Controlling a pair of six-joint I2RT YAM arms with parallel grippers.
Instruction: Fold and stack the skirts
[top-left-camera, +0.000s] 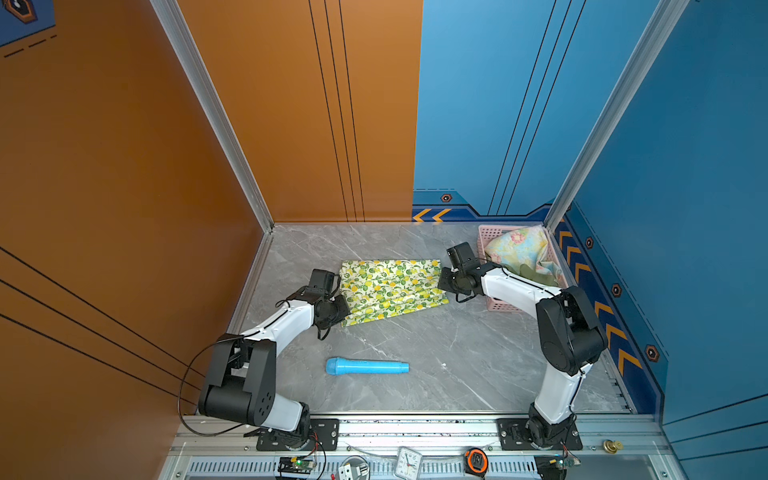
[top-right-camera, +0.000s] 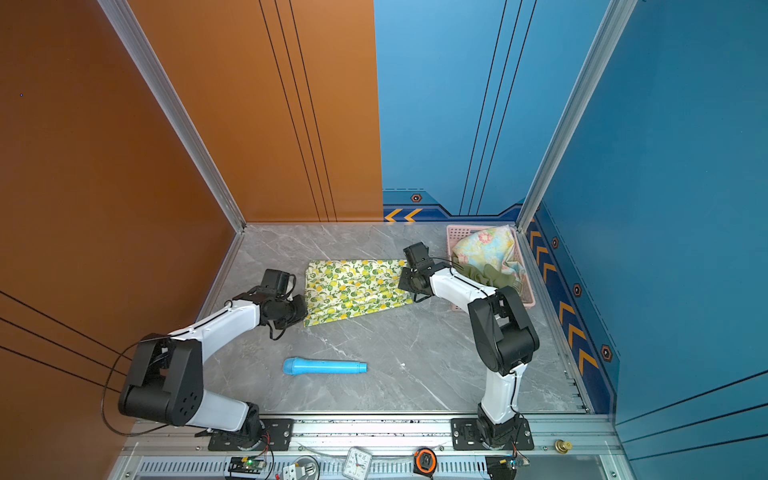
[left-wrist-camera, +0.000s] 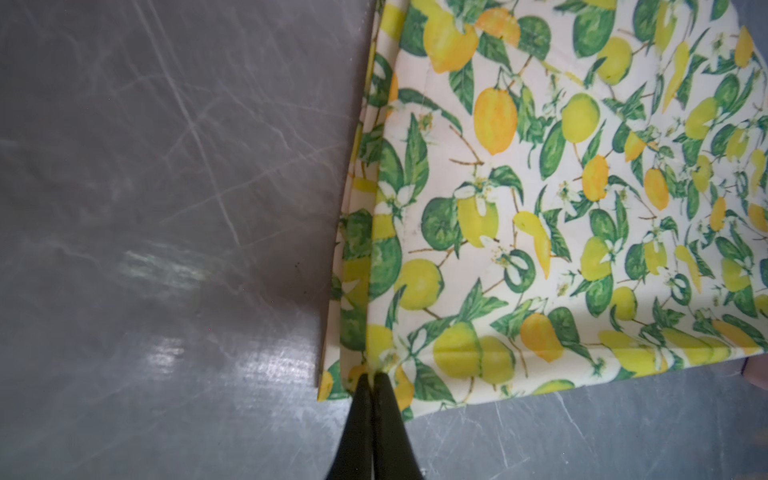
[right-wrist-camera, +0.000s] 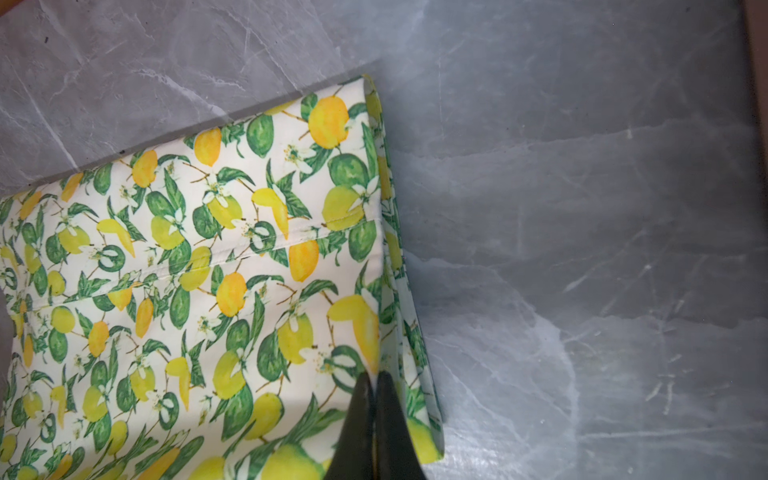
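Looking down on a grey marbled counter (top-left-camera: 436, 357) walled in orange and blue, with two white-and-black arms reaching in from the front rail

Finding the lemon skirt (top-left-camera: 390, 286) lying folded in layers on the back half of that counter, between the two arms, with its near edge running at a slant

Seeing a pink basket (top-left-camera: 505, 306) sitting in the far right corner, just beyond the right arm. Holding the flowered skirt (top-left-camera: 519, 249) heaped above its rim and the olive skirt (top-right-camera: 484, 276) bunched below that, partly hidden behind the arm

Noting a blue plastic tube (top-left-camera: 365, 367) lying on its side toward the front, well apart from the lemon skirt

Catching, in the left wrist view, the left end effector (left-wrist-camera: 370, 376) pinching tight on a corner of the lemon skirt, with cloth puckering at the black tips

Catching, in the right wrist view, the right end effector (right-wrist-camera: 374, 374) likewise clamped on the skirt's opposite side, gripping the folded edge of the top layer

Spotting a small clock (top-left-camera: 408, 461) and an orange tape measure (top-left-camera: 476, 460) resting on the metal rail in front of the counter
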